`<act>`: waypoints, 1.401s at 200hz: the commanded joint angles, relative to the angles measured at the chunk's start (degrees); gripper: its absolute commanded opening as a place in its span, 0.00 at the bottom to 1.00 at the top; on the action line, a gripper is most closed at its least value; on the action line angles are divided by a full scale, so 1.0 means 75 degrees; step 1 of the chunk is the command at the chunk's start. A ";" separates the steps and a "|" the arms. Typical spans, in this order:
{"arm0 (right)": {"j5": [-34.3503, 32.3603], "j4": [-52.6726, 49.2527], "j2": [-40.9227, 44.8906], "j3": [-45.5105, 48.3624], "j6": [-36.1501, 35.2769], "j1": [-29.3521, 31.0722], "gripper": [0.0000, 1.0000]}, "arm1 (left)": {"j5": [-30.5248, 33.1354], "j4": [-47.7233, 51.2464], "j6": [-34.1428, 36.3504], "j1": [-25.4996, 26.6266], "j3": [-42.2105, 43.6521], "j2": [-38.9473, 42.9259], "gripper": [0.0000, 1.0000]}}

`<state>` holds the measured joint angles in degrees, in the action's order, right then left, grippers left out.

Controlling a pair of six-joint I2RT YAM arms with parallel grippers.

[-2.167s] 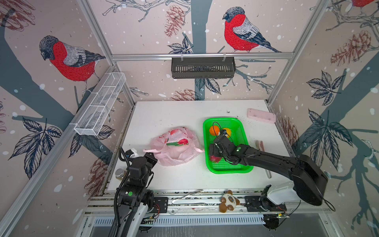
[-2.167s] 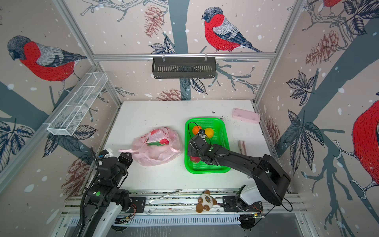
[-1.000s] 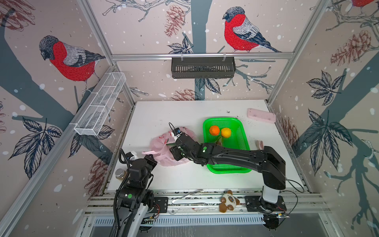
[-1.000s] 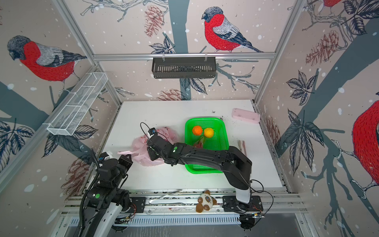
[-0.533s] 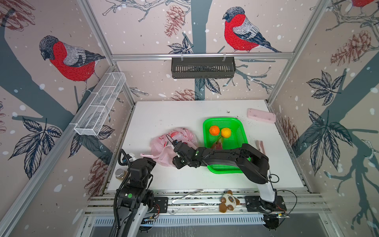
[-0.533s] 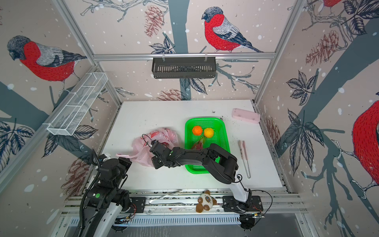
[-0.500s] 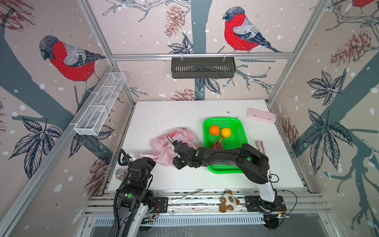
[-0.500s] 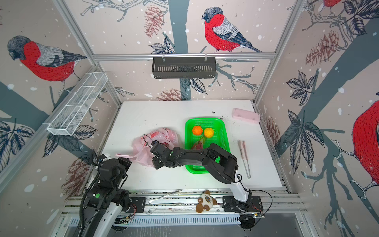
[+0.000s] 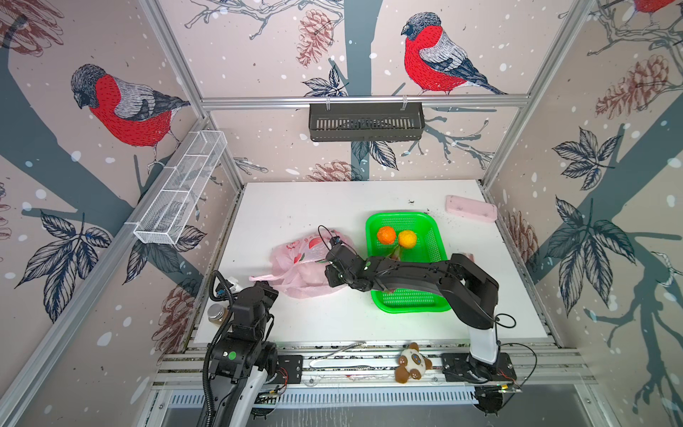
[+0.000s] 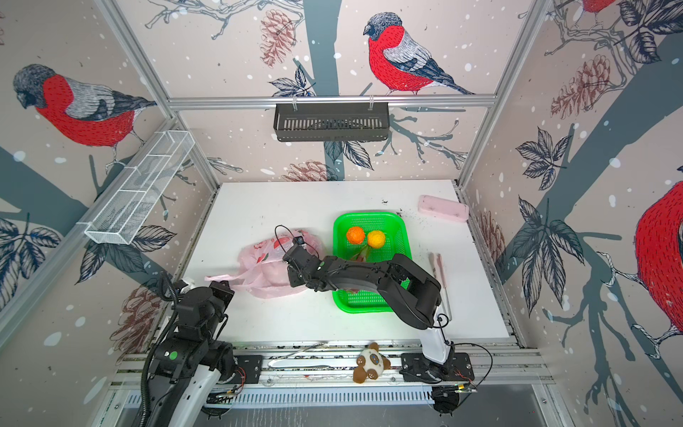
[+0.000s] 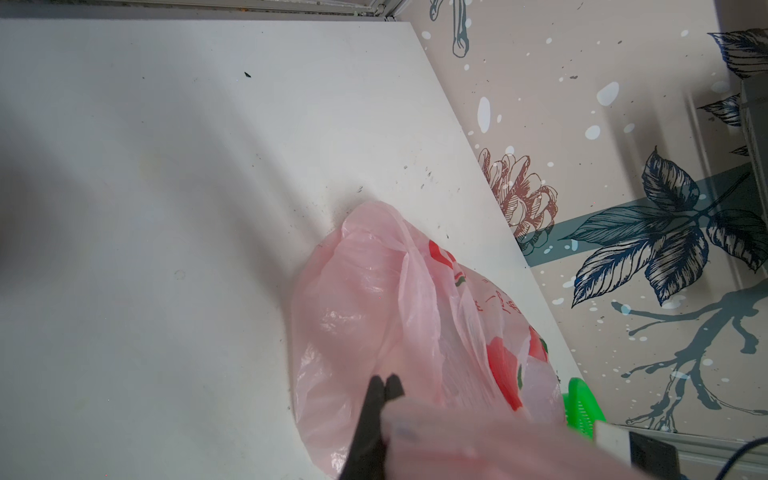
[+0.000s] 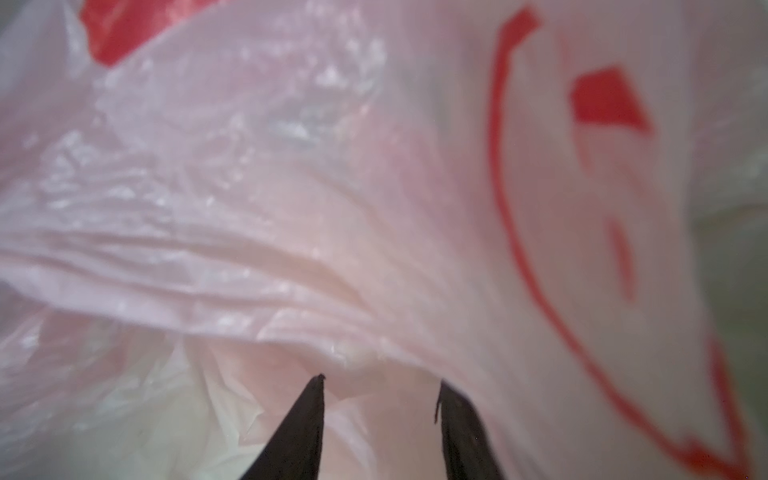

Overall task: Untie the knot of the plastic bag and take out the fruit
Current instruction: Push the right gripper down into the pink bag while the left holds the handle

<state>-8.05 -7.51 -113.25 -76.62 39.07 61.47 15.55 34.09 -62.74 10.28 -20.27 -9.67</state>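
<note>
Thin translucent pink plastic bag with red prints, left of middle on the white bench, nearer its front edge, just beside a green plastic mesh basket with two round orange citrus inside. Left pincer clamped on a bag handle stretched toward the front-left corner. Right pincer half spread, buried in film. Advice: hold the handle taut, close only on firm fruit. Knot not visible; any fruit in the bag hidden; close view blurred.
</note>
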 commanded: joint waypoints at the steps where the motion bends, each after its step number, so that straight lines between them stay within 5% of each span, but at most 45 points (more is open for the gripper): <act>1: -0.0558 -0.0218 0.0088 -0.0164 0.0134 -0.0072 0.50 | -0.0352 -0.0039 -0.0022 -0.0011 0.0036 0.0036 0.00; 78: -0.1017 -0.0201 -0.0332 -0.1063 0.0744 -0.0379 0.53 | -0.1107 -0.0420 0.0289 -0.0012 -0.0043 -0.0157 0.00; 181: -0.1164 -0.0594 -0.1037 -0.2485 -0.0176 -0.1083 0.59 | -0.1837 -0.0959 0.0467 -0.0012 0.0266 -0.0492 0.00; 211: -0.0989 -0.0719 -0.0777 -0.2344 0.0638 -0.0656 0.61 | -0.1833 -0.0926 0.0502 -0.0012 0.0366 -0.0423 0.00; 280: -0.0354 0.1520 -0.0191 -0.0540 0.3194 -0.0106 0.61 | -0.1972 -0.1074 0.0640 -0.0007 0.0722 -0.0477 0.00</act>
<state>-13.28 -4.82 -115.04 -83.55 54.02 60.77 1.50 28.01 -59.24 10.28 -15.42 -12.91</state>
